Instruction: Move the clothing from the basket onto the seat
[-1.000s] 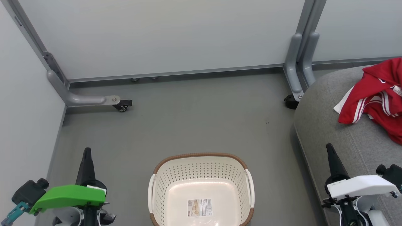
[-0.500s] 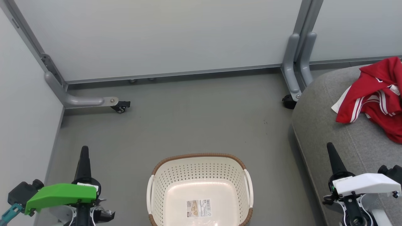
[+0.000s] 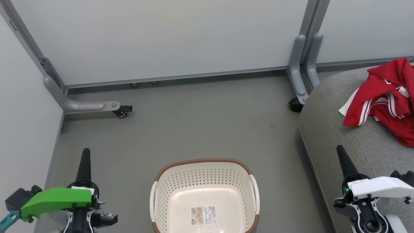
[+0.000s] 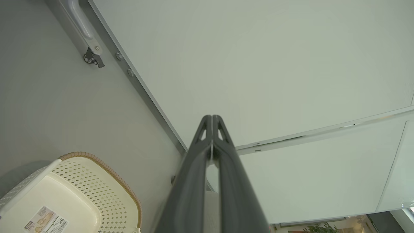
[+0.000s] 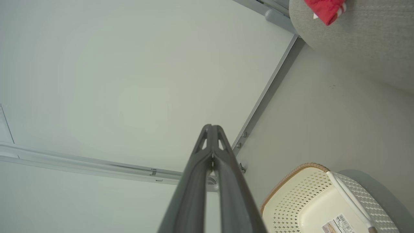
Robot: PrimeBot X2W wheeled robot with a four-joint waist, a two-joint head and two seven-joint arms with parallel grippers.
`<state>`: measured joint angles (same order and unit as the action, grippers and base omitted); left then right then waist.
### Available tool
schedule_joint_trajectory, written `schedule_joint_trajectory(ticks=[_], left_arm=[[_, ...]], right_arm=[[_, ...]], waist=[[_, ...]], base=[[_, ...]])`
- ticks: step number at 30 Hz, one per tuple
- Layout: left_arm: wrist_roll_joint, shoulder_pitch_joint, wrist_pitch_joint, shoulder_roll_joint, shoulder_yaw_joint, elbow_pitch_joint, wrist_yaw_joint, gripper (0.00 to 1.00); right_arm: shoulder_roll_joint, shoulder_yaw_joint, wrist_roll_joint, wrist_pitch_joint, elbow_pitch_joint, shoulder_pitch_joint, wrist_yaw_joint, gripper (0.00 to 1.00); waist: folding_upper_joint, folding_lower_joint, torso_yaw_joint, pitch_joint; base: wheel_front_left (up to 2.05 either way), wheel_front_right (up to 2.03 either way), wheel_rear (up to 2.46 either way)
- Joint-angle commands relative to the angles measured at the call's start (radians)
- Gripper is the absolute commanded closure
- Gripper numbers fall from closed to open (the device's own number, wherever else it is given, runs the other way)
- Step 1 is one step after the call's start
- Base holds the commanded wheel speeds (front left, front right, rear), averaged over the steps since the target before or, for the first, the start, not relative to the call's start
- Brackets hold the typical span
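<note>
the grey seat (image 3: 336,136) stands at right, the basket (image 3: 202,160) on the floor (image 3: 194,123), the red clothing (image 3: 385,100) heaped on the seat. left gripper (image 3: 85,152) and right gripper (image 3: 339,149) flank the basket, pointing forward, fingers pressed together.

It looks like a staged test bay: pale partition panels (image 3: 168,38) on grey castor-footed frames (image 3: 81,105) enclose a plain grey floor (image 3: 200,123).
</note>
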<state>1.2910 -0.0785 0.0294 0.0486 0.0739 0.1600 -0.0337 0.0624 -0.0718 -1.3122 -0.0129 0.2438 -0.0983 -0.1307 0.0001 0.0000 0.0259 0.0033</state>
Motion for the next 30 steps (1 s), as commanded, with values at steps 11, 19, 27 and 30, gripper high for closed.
schedule_joint_trajectory(ticks=[11,19,27,30], left_arm=[[0.105,-0.024,0.028,0.003,0.017,-0.019,0.007,1.00],[0.166,-0.027,0.043,0.003,0.025,-0.024,0.009,1.00],[0.224,-0.028,0.059,0.003,0.033,-0.028,0.012,1.00],[0.246,-0.029,0.065,0.003,0.036,-0.030,0.013,1.00]], right_arm=[[0.016,0.003,-0.113,-0.022,0.004,-0.024,0.000,1.00],[0.024,0.008,-0.182,-0.031,0.009,-0.030,0.000,1.00],[0.031,0.014,-0.248,-0.038,0.013,-0.034,0.000,1.00],[0.035,0.016,-0.273,-0.041,0.014,-0.036,0.000,1.00]], waist=[[-0.0001,0.0000,-0.007,-0.002],[-0.0001,0.0000,-0.012,-0.003],[-0.0001,0.0000,-0.017,-0.005],[-0.0001,0.0000,-0.019,-0.005]], base=[[0.00,0.00,0.00],[0.00,0.00,0.00],[0.00,0.00,0.00],[0.00,0.00,0.00]])
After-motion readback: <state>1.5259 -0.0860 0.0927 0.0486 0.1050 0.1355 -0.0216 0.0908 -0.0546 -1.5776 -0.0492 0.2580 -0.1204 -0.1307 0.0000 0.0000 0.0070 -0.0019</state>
